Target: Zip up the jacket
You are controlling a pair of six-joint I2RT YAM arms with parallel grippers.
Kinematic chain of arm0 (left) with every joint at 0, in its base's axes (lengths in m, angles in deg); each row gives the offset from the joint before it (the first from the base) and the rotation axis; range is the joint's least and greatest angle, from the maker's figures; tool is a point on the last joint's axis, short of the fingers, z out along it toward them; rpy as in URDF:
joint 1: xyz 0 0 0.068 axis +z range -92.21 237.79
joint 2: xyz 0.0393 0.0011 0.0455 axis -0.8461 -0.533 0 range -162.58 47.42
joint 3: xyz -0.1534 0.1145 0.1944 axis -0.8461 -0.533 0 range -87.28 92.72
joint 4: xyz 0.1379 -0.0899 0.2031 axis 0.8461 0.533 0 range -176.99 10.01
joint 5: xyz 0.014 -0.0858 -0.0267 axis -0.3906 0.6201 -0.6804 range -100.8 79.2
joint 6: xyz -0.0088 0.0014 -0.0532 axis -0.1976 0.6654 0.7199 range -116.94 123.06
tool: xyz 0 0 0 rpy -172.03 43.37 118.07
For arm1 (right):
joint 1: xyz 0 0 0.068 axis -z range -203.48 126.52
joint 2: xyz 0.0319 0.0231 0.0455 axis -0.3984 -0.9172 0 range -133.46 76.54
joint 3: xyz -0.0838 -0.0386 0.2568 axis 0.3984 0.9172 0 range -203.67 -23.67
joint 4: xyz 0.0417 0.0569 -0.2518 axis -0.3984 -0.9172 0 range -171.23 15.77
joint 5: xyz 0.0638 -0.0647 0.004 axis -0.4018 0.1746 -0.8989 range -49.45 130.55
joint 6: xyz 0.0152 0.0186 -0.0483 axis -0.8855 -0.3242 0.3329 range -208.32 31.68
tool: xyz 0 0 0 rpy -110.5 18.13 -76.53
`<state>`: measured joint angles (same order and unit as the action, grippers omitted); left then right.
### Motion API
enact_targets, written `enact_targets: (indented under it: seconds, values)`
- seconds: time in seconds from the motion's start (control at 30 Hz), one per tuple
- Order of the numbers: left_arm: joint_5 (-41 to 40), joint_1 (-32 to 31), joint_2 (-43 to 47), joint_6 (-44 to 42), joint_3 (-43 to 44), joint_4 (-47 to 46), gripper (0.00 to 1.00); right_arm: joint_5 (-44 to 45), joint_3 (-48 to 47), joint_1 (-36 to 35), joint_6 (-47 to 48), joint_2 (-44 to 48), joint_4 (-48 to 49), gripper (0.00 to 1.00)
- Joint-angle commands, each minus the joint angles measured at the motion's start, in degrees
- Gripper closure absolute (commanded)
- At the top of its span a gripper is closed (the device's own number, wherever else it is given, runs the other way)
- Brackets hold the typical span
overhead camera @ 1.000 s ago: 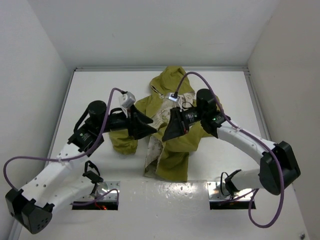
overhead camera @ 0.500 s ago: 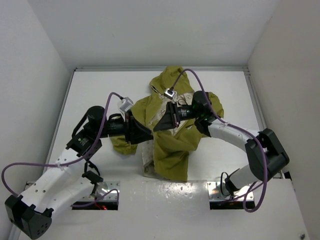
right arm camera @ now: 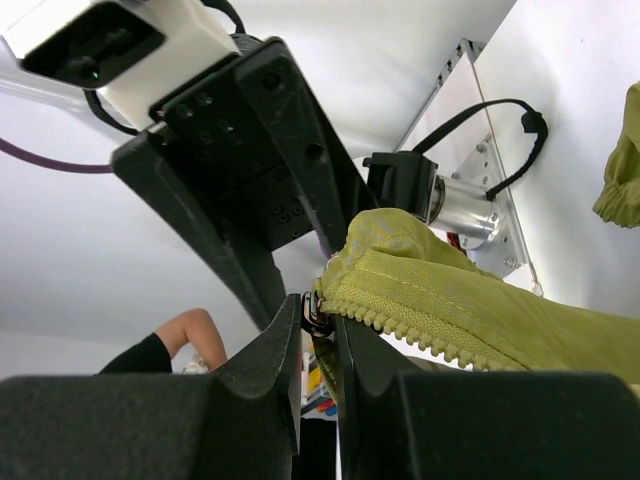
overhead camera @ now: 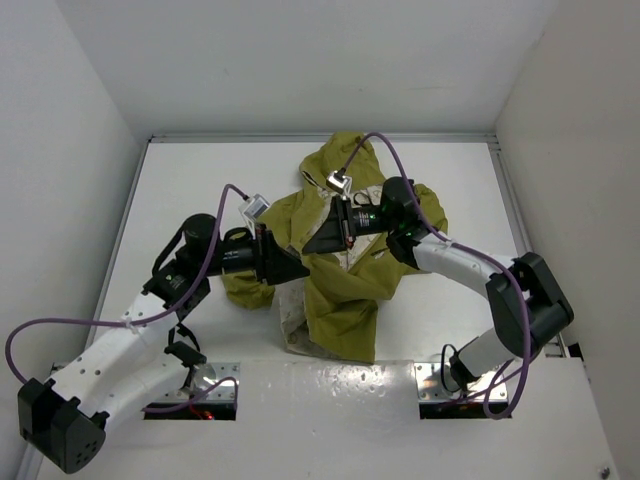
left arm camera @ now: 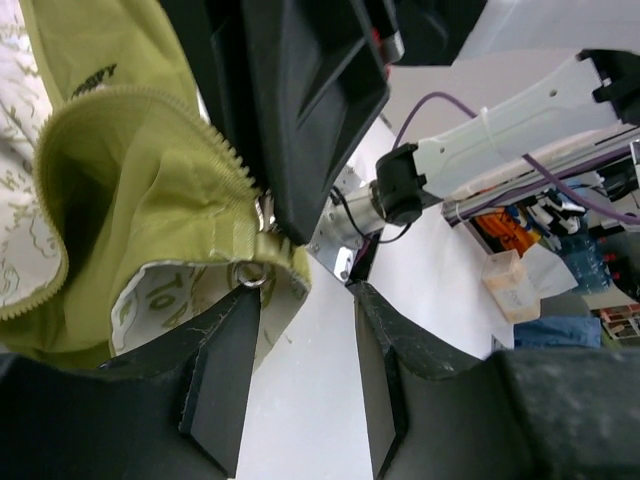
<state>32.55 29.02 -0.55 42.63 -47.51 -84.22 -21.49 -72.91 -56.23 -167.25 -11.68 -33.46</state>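
While the jacket point(overhead camera: 350, 300) lies heaped mid-table point(overhead camera: 200, 180), hood toward 12 o'clock: left arm stretched in from 7 o'clock, left gripper point(left arm camera: 308, 300) fingers spread, hem corner at one tip; right arm elbowed from 4 o'clock, right gripper point(right arm camera: 318, 310) pinching the zipper edge.

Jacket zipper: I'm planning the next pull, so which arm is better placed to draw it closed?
Right, probably. The right arm's fingers pinch the jacket at its zipper end; the left arm's fingers stand apart beside the hem, gripping nothing.
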Motion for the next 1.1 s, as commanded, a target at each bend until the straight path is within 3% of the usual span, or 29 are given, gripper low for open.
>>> enact_targets:
  seconds: [0.0,0.07,0.2,0.33,0.77,1.0,1.07]
  values:
    - [-0.2,0.6,0.2,2.0,0.0,-5.6,0.52,0.8,-2.2,-0.3,-0.3,0.0,1.7,1.00]
    - [-0.9,0.6,0.2,2.7,-0.5,-7.2,0.54,0.8,-2.0,-0.3,-0.3,0.1,1.8,1.00]
    - [-0.9,0.6,-0.8,2.7,-0.5,-7.8,0.87,0.7,-2.2,-0.1,-0.3,0.0,1.7,1.00]
    - [-2.1,0.6,-0.8,2.1,-0.5,-6.5,0.98,0.8,-1.8,0.3,-0.4,0.4,1.8,1.00]
    - [-3.4,6.2,5.4,1.6,-2.1,-4.3,1.00,-2.4,6.8,6.1,0.4,4.4,2.6,1.00]
    - [1.0,7.8,5.4,-0.8,-2.6,-2.5,1.00,-3.6,7.7,9.0,0.2,6.0,3.6,1.00]
    - [2.4,7.8,4.1,-0.8,-2.6,-2.5,0.92,-3.7,6.8,8.8,0.2,6.0,5.5,1.00]
